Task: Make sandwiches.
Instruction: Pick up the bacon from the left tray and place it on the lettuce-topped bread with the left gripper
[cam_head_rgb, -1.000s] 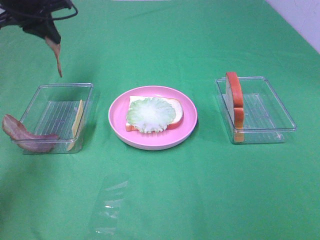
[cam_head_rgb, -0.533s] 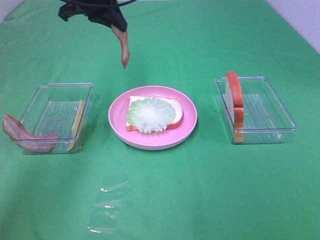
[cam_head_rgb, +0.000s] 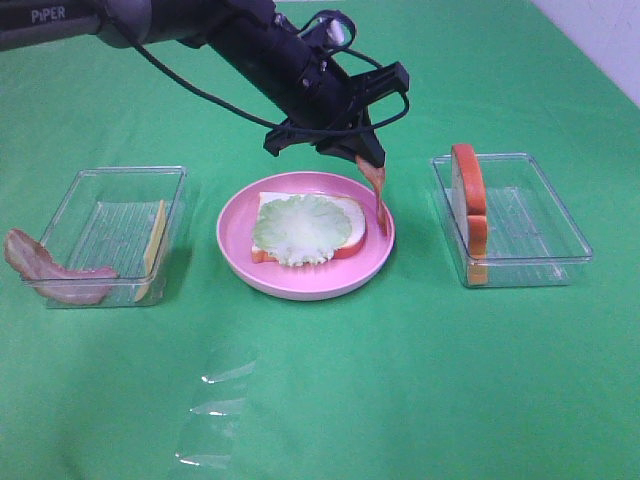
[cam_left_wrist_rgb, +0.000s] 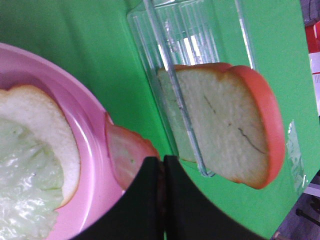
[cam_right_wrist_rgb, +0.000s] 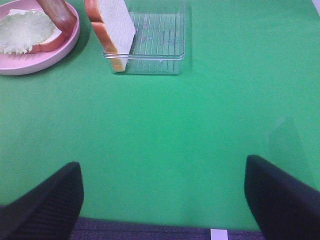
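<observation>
The left hand (cam_head_rgb: 368, 160) is clamped on a bacon strip (cam_head_rgb: 379, 195). The strip hangs over the rim of the pink plate (cam_head_rgb: 300, 288) on the side nearer the right arm. The sandwich (cam_head_rgb: 305, 228), a bread slice topped with lettuce, lies in the plate's centre. The right hand (cam_right_wrist_rgb: 162, 197) has its fingers apart and is well clear of the plate, above the table (cam_right_wrist_rgb: 165, 125).
</observation>
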